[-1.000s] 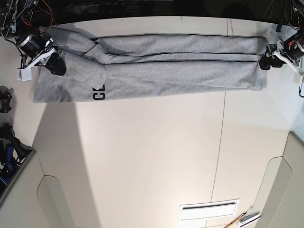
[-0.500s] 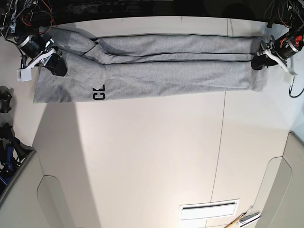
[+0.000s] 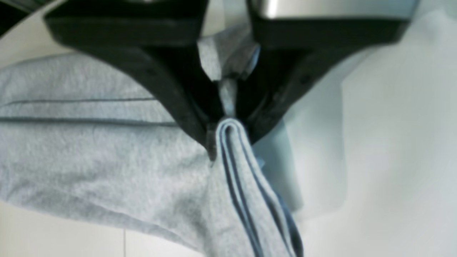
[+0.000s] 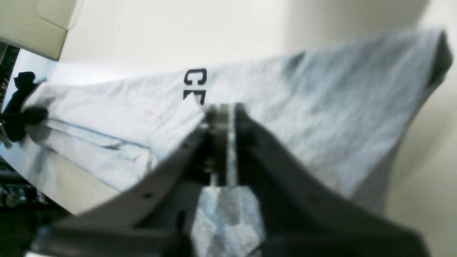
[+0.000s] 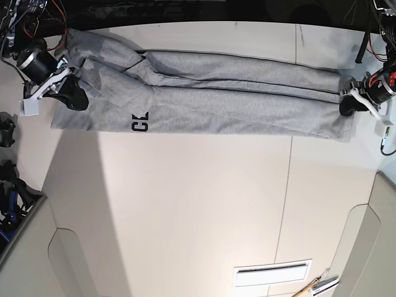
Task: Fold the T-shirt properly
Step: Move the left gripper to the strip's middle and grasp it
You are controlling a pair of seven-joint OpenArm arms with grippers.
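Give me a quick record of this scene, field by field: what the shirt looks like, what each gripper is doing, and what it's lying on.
garment: T-shirt, grey, folded into a long band stretched across the table
lettering: black letters showing near the band's lower edge
left gripper: shut on a bunched end of the shirt
right gripper: hovering empty over the opposite end, near the lettering
layers: several fabric edges stacked at the left gripper's pinch
stage: one end held, the crosswise fold not yet made
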